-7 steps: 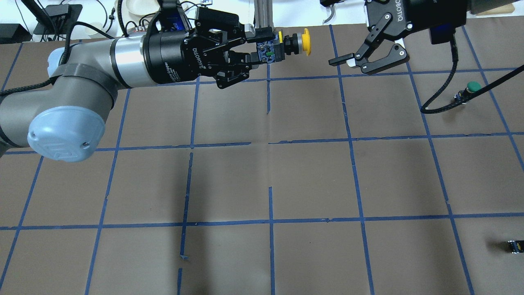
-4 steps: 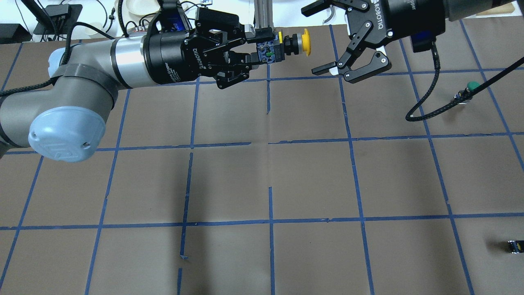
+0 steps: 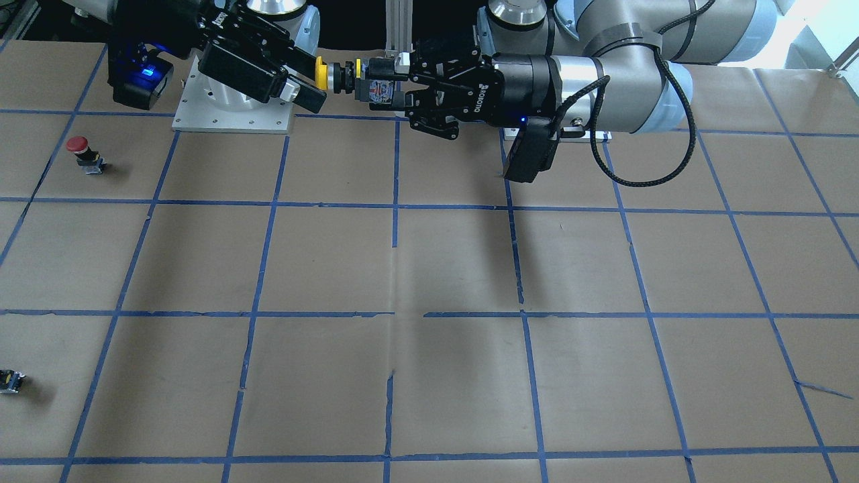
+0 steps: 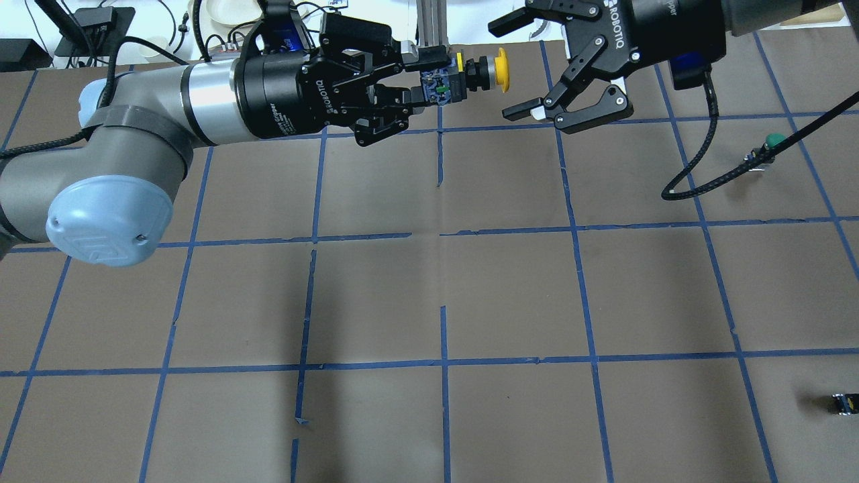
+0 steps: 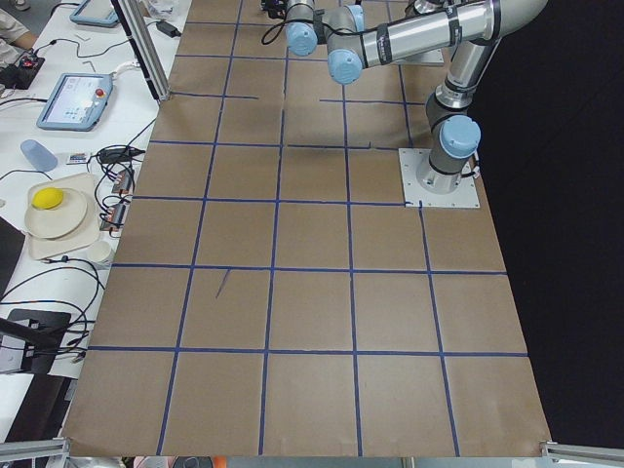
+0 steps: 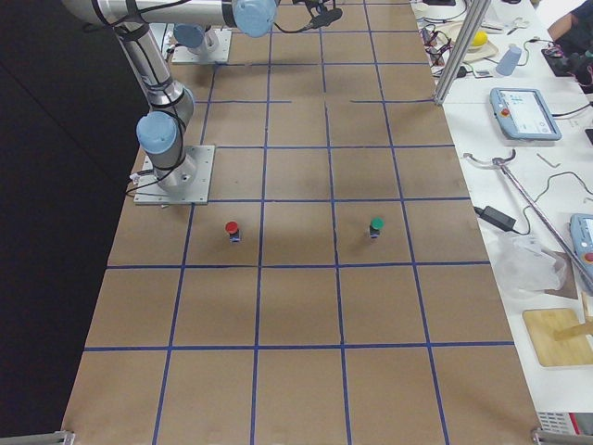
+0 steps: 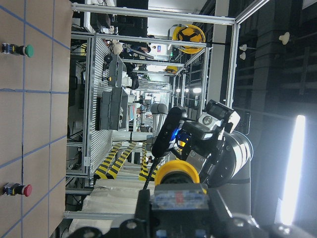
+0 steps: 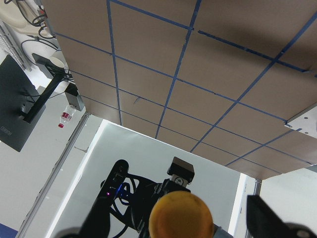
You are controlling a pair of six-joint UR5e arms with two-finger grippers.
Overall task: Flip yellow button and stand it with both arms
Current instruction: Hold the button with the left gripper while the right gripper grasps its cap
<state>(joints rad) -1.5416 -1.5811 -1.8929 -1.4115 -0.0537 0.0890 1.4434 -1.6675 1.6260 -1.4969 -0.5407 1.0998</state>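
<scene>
The yellow button point(image 4: 501, 68) is held level in the air over the table's far edge, with its yellow cap towards my right arm. My left gripper point(image 4: 431, 79) is shut on its black and grey block body point(image 4: 439, 87). My right gripper point(image 4: 508, 68) is open, with one finger on each side of the cap and neither touching it. The front-facing view shows the same: the left gripper point(image 3: 392, 86) grips the body and the right gripper point(image 3: 310, 77) stands open around the cap point(image 3: 322, 74). The cap also fills the bottom of the right wrist view point(image 8: 181, 215).
A green-capped button point(image 4: 775, 141) stands at the right, beside the right arm's cable. A red-capped button point(image 3: 79, 146) stands nearer the robot's base. The red-capped button's body shows at the near right edge. Brown paper with a blue tape grid point(image 4: 443, 268) covers the table.
My right gripper has moved left towards the held button, and its open fingers now stand on both sides of the yellow cap. The left gripper and the button have not moved.
</scene>
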